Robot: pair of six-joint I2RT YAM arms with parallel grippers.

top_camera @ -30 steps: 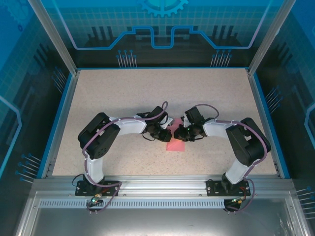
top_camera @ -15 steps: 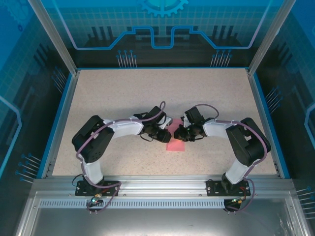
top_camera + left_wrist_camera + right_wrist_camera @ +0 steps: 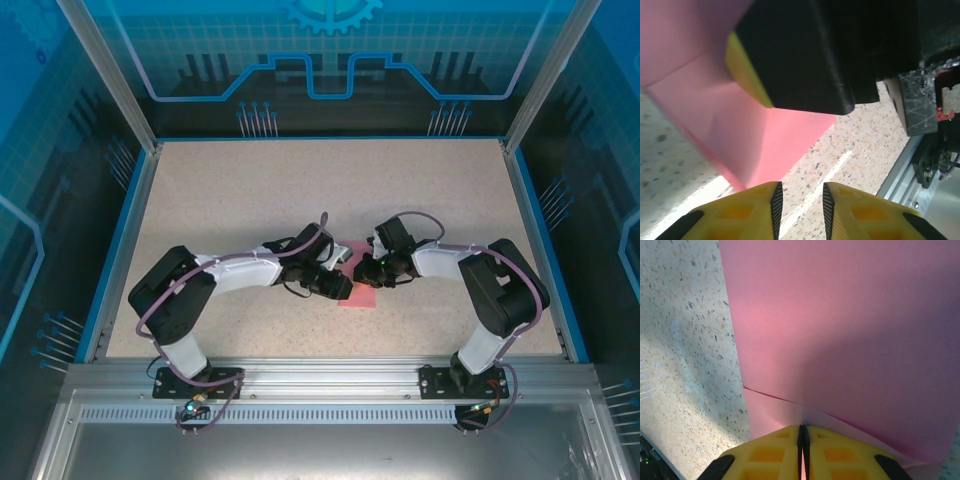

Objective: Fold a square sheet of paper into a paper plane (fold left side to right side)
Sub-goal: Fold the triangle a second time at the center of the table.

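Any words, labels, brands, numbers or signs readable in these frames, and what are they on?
None can be read.
The square sheet of paper is plain pink, with no print.
The blue back panel carries only a gear shape and line graphics, no letters or numbers.
The speckled table is unmarked.

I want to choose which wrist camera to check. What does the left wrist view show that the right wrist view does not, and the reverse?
Left wrist view: the left tool, fingers apart with nothing between them; the other arm's black housing above the paper; a metal rail at the edge of the table.
Right wrist view: the right tool, nearly shut over the paper, and the edge of a folded layer running across the sheet.
Both: the pink paper on the speckled table.
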